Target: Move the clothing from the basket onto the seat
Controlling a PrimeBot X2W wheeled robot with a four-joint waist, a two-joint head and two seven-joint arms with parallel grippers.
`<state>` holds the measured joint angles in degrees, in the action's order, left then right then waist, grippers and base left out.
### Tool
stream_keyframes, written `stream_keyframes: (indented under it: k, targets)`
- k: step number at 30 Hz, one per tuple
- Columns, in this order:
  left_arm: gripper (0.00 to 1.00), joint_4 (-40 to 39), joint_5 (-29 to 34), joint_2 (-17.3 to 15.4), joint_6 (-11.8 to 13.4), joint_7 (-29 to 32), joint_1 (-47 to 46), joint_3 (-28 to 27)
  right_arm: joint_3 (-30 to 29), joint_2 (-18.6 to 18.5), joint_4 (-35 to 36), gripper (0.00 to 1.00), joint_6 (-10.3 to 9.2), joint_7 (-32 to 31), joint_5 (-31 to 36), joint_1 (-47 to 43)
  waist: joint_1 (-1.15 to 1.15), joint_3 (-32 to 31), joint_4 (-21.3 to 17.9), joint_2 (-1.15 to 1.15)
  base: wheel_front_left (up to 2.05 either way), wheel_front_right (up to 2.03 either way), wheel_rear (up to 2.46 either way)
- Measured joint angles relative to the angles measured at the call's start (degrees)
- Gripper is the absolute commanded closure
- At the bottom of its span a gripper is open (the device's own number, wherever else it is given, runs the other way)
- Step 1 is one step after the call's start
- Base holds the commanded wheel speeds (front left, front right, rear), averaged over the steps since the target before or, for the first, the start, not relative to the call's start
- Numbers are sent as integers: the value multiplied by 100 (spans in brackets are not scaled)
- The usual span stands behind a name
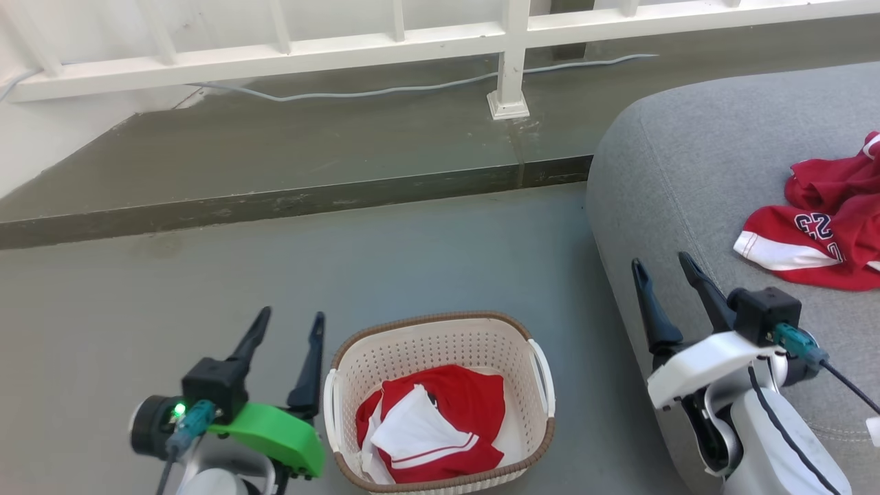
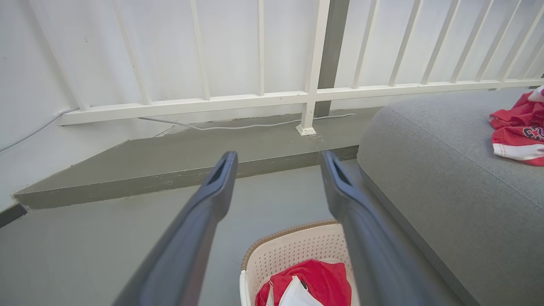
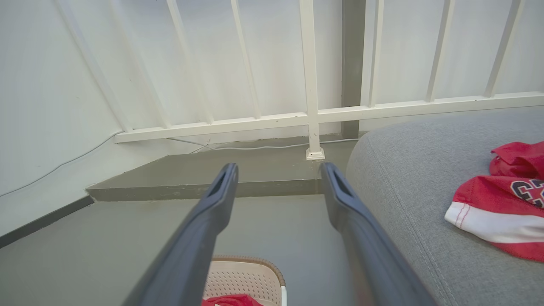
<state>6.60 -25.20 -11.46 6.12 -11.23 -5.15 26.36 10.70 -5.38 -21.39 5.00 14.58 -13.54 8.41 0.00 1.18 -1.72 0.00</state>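
A red garment with a white panel [image 1: 430, 426] lies crumpled in the bottom of the basket [image 1: 440, 322]. It sits just to the right of the left fingers [image 1: 311, 357] and lower than their tips. A second red garment with dark lettering [image 1: 818, 234] is already on the seat [image 1: 687, 158], to the right of the right fingers [image 1: 650, 302] and a little beyond their tips.

Both pairs of fingers are spread wide and hold nothing. The left fingers hang over the floor [image 1: 137, 289], close beside the basket's left handle and pointing past it, not down into it. The right fingers hang over the left edge of the seat, well apart from the basket.

With one piece on the seat and one in the basket, the task looks about half done. The step in hand appears to be the reach for the piece in the basket.

The left fingers are the nearer pair. They would need to swing right over the rim, tip downward and come down onto the heap. A raised fold, such as the ridge of the white panel, looks the best place to close.

The basket looks light, so a finger catching the perforated wall could push it along the floor or lift it with the cloth. The garment must come clear of the rim before it is carried across to the seat.
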Motion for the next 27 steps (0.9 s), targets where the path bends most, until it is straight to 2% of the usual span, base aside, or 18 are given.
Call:
stream_keyframes:
  k: [12, 27]
  targets:
    - [0, -42, -1, -31, 53, -19, 199, -253, -43, -16, 169, 0, -151, -1, 19, -302, 0, 37, -6, 0, 0, 0, 0]
    - [0, -130, 25, 8, 66, -49, 310, -469, -43, -24, 438, 0, -167, -53, 25, -330, 0, 131, -51, 0, 0, 0, 0]
